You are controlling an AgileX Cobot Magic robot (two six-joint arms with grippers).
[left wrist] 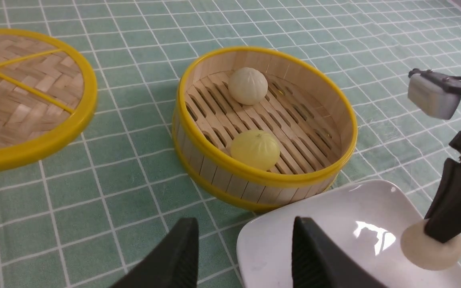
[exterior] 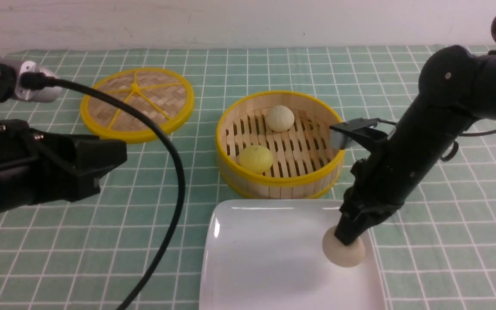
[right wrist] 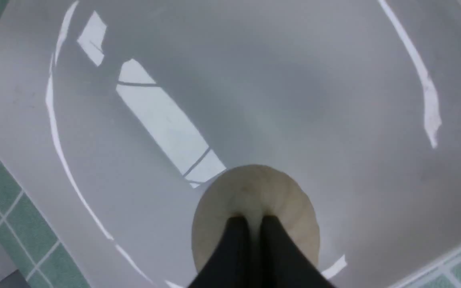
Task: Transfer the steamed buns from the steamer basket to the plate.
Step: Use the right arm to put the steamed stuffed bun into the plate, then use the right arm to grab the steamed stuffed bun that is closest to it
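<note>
An off-white steamed bun (exterior: 346,256) is held just above the right part of the white plate (exterior: 265,258). My right gripper (exterior: 346,241) points down at this bun, its fingers shut and pinching the bun's top (right wrist: 254,192). The steamer basket (exterior: 280,183), just beyond the plate, holds a beige bun (exterior: 280,118) at its back and a pale yellow bun (exterior: 255,158) at its front left. My left gripper (left wrist: 244,224) hangs open and empty at the left.
The flat woven lid (exterior: 137,104) with yellow spokes lies at the back left on the green checked cloth. The left arm's black cable (exterior: 175,172) loops down between the lid and the plate. A white wall bounds the far edge.
</note>
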